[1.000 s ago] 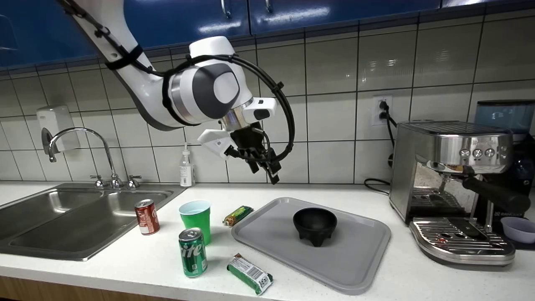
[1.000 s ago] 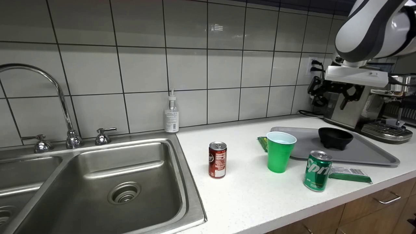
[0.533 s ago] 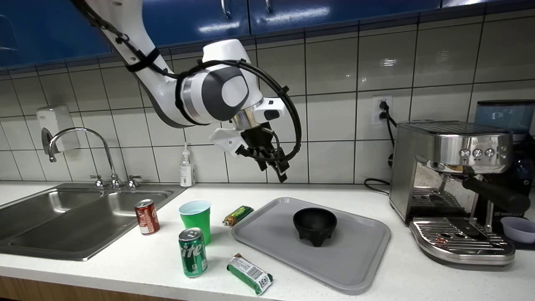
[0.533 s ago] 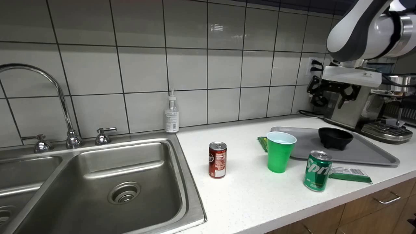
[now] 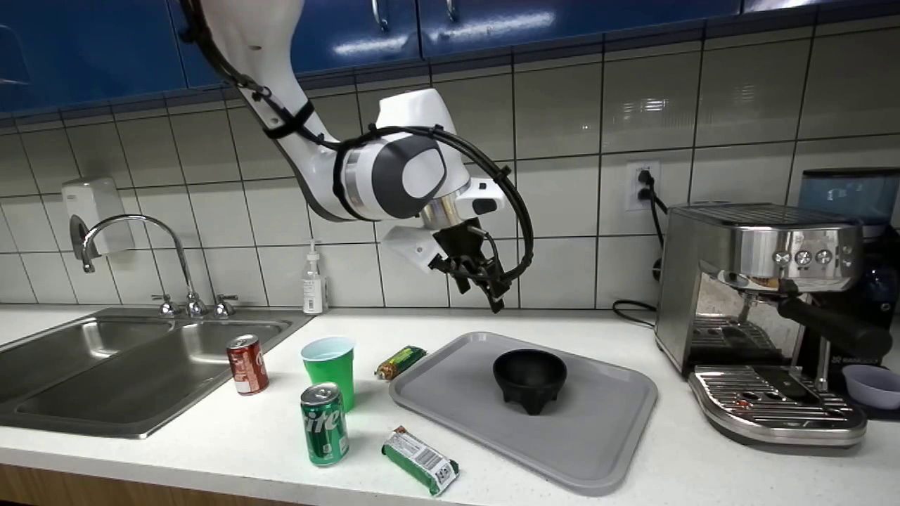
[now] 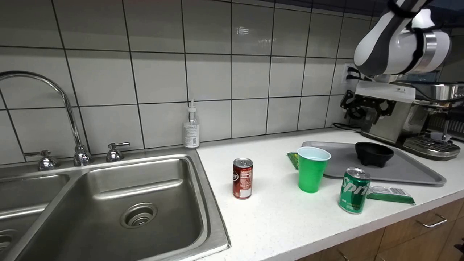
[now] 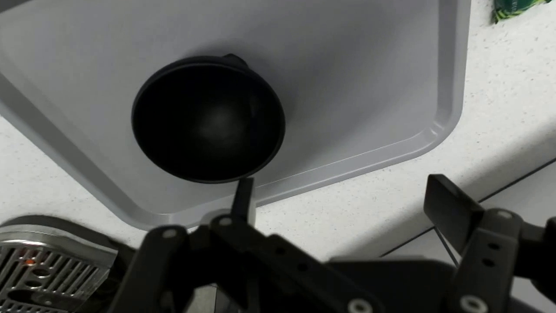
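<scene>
Gripper (image 7: pixel 341 187) wide: in the wrist view its two fingers stand well apart, and the white counter (image 7: pixel 499 95) shows through the gap. The black bowl (image 7: pixel 208 121) sits upright on the gray tray (image 7: pixel 360 82), to the left of that gap in the picture; the nearer finger's tip overlaps the lower edge of the bowl's rim from this angle. A slotted metal grate (image 7: pixel 71 278) shows in the lower left corner, and the end of a small wrapped packet (image 7: pixel 517 6) in the upper right.

In an exterior view, the white arm (image 5: pixel 390 172) has swung toward the coffee machine (image 5: pixel 763 235) over the last second, taking the gripper along, and it sits lower than it did. Bowl and tray lie where they lay. The gripper shows above the back edge of the tray, angled downward, with the bowl well below it and slightly to the right in the picture. The green cup (image 5: pixel 329 369) and the green can (image 5: pixel 324 427) stand unchanged on the counter to the left of the tray.

In an exterior view, the arm has slid leftward in the picture: cut off by the right edge a second ago, it now clears that edge. The gripper shows above the tray, and a clear gap parts it from the bowl, which is below it. The red can (image 6: pixel 243 179) keeps its place near the sink (image 6: pixel 205 188).
</scene>
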Motion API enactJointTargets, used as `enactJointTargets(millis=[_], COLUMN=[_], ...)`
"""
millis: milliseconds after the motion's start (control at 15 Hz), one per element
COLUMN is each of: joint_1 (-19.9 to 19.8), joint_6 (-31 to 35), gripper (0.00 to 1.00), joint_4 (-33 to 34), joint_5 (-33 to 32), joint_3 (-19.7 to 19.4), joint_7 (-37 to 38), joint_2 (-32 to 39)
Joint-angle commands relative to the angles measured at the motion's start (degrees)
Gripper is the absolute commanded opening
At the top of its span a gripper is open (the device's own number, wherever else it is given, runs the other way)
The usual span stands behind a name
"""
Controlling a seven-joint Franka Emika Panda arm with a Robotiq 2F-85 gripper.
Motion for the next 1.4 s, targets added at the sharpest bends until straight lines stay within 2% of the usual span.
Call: enactJointTargets(millis=[0, 400, 1333], joint_1=[-3.55, -5.32, -4.04], joint_6=[-2.29, -4.02, -7.19], gripper=[1.0, 1.0, 1.0], joint_4=[6.0, 11.43, 16.1], joint_5=[2.66, 2.48, 0.74], joint_3=[2.74, 3.43, 0.97], joint_7=[-3.43, -4.43, -2.59], joint_2=[5.0, 10.96, 18.74])
